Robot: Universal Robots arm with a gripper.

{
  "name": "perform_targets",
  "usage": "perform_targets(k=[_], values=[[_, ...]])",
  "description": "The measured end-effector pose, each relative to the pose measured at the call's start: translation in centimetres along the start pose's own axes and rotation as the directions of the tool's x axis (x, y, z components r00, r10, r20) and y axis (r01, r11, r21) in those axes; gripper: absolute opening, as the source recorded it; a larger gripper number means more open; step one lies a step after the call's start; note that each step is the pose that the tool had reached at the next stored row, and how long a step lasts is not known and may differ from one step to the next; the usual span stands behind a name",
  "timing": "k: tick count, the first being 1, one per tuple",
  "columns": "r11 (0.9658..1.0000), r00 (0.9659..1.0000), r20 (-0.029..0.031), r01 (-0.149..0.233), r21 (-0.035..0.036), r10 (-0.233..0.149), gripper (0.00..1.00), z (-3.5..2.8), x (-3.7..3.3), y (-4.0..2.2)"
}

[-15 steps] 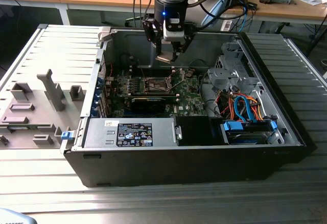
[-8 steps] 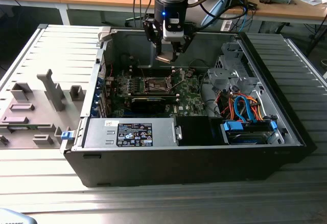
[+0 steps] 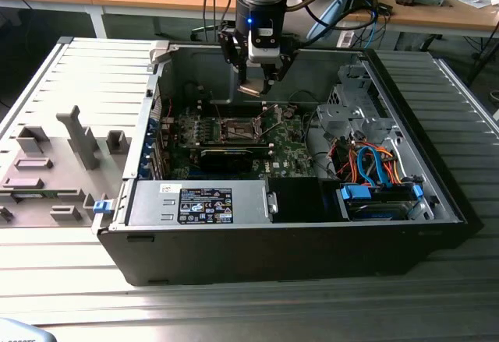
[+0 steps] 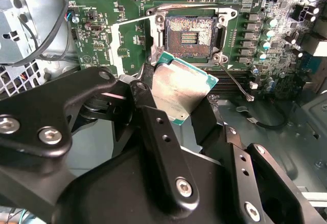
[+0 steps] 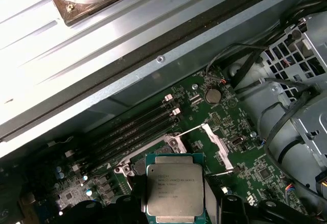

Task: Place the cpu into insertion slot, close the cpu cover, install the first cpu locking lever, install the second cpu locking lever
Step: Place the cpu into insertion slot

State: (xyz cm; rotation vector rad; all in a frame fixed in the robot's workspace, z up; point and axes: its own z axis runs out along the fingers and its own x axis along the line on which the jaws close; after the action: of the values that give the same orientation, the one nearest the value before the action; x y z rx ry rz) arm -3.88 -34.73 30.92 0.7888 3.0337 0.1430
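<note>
Right now I see the gripper [image 3: 254,88] closed on the cpu [image 3: 251,90], hanging inside the open computer case [image 3: 312,252] above the green motherboard [image 3: 290,153]. In the second wrist view the gripper [image 4: 176,100] pinches the cpu [image 4: 179,90] by two opposite edges. Its black fingers [image 4: 204,118] press in from either side, and the silvery-grey top faces the camera at a tilt. The first wrist view shows the same cpu [image 5: 175,185] squarely from above, with its green rim showing along the upper edge.

The insertion slot [image 4: 191,32] lies bare with its field of contacts uncovered, and the chip is clear of it, not touching. In the exterior view the insertion slot [image 3: 236,130] sits below the held chip and slightly toward the exterior view's left.

The cpu cover [image 4: 127,45] is swung open beside the slot, its frame raised off the socket. I see the cpu cover [image 5: 217,145] in the first wrist view too, lifted away next to the chip. A thin metal lever [image 4: 237,83] sticks out loose along the other side of the slot, not latched down.

Long black memory slots [image 5: 133,127] run past the socket, and a coin battery [image 5: 213,96] sits further along the board. In the exterior view a power supply [image 3: 203,202] lies along the near wall of the case, with blue and orange cables [image 3: 374,167] bundled toward the exterior view's right. The case rests on a slatted metal table [image 3: 234,311], with a grey side panel [image 3: 70,124] lying flat at the exterior view's left.
</note>
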Motion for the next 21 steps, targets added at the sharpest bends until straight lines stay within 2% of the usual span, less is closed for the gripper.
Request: perform_targets(k=[21], values=[[0.9995, 0.9995, 0.0029, -0.033, -0.0006, 0.033, 0.54, 0.05, 0.00, 0.00]])
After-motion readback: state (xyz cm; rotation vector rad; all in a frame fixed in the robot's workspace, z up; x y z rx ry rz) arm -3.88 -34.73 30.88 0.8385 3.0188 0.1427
